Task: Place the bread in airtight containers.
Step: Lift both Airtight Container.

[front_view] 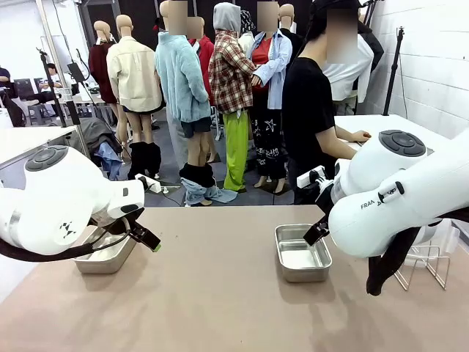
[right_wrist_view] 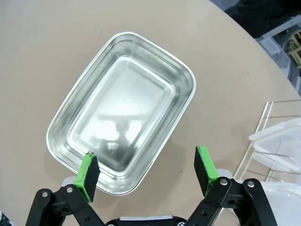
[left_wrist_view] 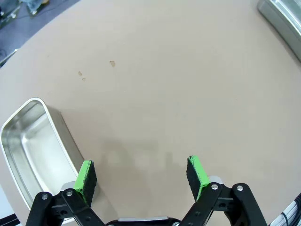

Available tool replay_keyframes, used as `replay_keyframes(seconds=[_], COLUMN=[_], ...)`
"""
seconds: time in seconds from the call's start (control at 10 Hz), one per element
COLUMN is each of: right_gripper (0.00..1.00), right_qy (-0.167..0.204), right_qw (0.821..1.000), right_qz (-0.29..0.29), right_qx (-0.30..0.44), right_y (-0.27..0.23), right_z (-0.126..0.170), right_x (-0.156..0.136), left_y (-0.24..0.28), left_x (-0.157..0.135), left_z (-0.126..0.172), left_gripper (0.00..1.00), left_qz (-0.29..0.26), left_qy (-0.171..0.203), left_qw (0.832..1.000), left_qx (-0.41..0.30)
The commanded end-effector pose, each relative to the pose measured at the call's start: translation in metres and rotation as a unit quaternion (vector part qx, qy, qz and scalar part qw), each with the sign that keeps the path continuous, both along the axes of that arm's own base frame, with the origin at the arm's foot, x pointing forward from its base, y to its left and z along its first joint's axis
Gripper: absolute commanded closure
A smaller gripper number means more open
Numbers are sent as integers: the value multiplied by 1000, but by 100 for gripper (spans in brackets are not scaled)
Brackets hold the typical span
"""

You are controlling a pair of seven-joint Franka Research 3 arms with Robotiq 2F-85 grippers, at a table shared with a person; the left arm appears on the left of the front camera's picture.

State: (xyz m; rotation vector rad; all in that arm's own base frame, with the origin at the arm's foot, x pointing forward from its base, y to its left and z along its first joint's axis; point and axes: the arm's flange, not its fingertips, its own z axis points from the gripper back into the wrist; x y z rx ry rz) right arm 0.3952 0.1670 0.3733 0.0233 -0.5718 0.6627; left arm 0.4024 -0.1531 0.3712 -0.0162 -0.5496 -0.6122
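Two airtight containers, empty steel pans without lids, sit on the tan table: one at the left [front_view: 110, 260], one right of centre [front_view: 302, 257]. My left gripper [left_wrist_view: 141, 174] hangs open over bare tabletop, with the left pan [left_wrist_view: 33, 146] just beside its left finger and the other pan's edge [left_wrist_view: 282, 19] far off. In the front view this gripper [front_view: 145, 237] is next to the left pan. My right gripper [right_wrist_view: 146, 172] is open above the near rim of the right pan [right_wrist_view: 122, 113]. The bread is out of view.
A wire rack [front_view: 423, 265] holding clear plastic lids [right_wrist_view: 277, 146] stands at the table's right edge, close to my right arm. A person in black [front_view: 311, 110] stands at the far side with a hand [front_view: 359, 136] on a white table.
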Motion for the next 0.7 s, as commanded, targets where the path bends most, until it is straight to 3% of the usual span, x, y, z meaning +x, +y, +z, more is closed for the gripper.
replay_keyframes(seconds=[0.0,0.3,0.4,0.5,0.6], right_gripper=[0,0,0,0,0], right_qy=[0,0,-25,-70,-110], right_qw=[1000,1000,1000,997,993], right_qz=[0,0,4,-8,-28], right_qx=[0,0,-17,-16,-9], right_y=[0,0,-5,-14,-27], right_z=[0,0,17,41,66], right_x=[0,0,2,3,3], left_y=[2,2,0,13,26], left_x=[1,1,0,3,3], left_z=[0,0,0,33,66], left_gripper=[0,0,0,0,0], left_qz=[2,2,0,26,45], left_qy=[0,0,0,-59,-95], left_qw=[1000,1000,1000,998,994], left_qx=[-1,-1,0,-2,-1])
